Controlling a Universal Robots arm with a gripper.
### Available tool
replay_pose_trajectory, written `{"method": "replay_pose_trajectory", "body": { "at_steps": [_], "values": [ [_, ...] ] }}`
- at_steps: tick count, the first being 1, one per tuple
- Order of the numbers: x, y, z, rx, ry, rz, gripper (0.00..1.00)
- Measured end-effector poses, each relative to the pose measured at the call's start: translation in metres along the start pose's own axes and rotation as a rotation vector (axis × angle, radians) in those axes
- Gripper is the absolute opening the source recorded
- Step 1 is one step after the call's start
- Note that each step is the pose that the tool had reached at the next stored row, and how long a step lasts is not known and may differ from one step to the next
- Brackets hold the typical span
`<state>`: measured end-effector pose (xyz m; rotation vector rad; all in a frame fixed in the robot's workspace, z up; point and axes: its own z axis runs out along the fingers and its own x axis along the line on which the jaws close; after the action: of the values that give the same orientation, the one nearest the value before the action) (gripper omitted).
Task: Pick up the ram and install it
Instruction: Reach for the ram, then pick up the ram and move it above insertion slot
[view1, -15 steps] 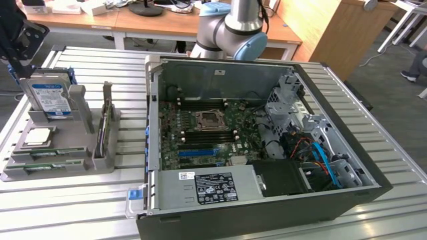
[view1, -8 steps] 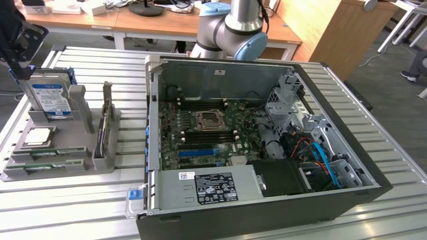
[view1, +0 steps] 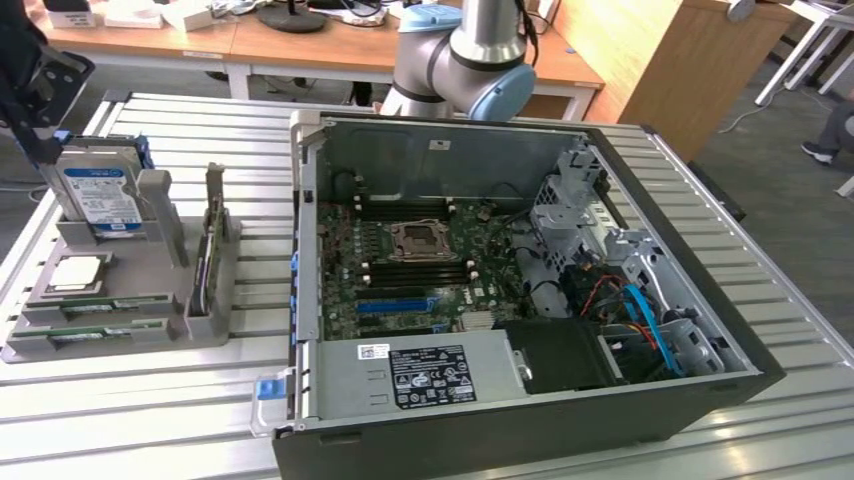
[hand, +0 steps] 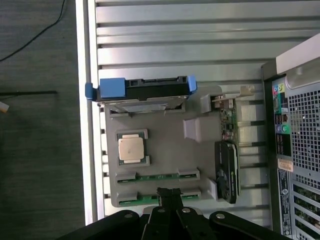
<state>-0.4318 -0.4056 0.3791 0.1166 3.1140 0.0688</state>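
Note:
Two ram sticks stand on edge in the grey holder (view1: 200, 325), showing as thin green strips: one ram (hand: 155, 176) (view1: 114, 303) lies nearer the processor chip, the other ram (hand: 142, 199) (view1: 107, 334) at the holder's end. High above the holder hangs my gripper (hand: 169, 193) (view1: 47, 148), shut with nothing in it. In the wrist view its black fingertips overlap the middle of the end stick. The open computer case (view1: 304, 240) lies at the exterior view's middle, with the motherboard's black memory slots (view1: 414, 270) beside the bare processor socket (view1: 416, 240).
The holder also carries a silver hard drive with a blue-white label (view1: 100, 195) (hand: 145, 87), a square processor chip (view1: 78, 272) (hand: 131, 148) and a black card standing on edge (view1: 207, 255) (hand: 226, 170). All of it rests on a slatted metal table (view1: 134, 420). Desks stand behind.

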Motion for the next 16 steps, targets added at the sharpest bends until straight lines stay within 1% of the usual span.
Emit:
{"method": "replay_pose_trajectory", "body": {
  "at_steps": [8, 16],
  "values": [
    [-0.0003, -0.0041, -0.0002, 0.0, 0.0, 0.0, 0.11],
    [-0.0004, -0.0044, -0.0002, 0.0, 0.0, 0.0, 0.11]
  ]
}}
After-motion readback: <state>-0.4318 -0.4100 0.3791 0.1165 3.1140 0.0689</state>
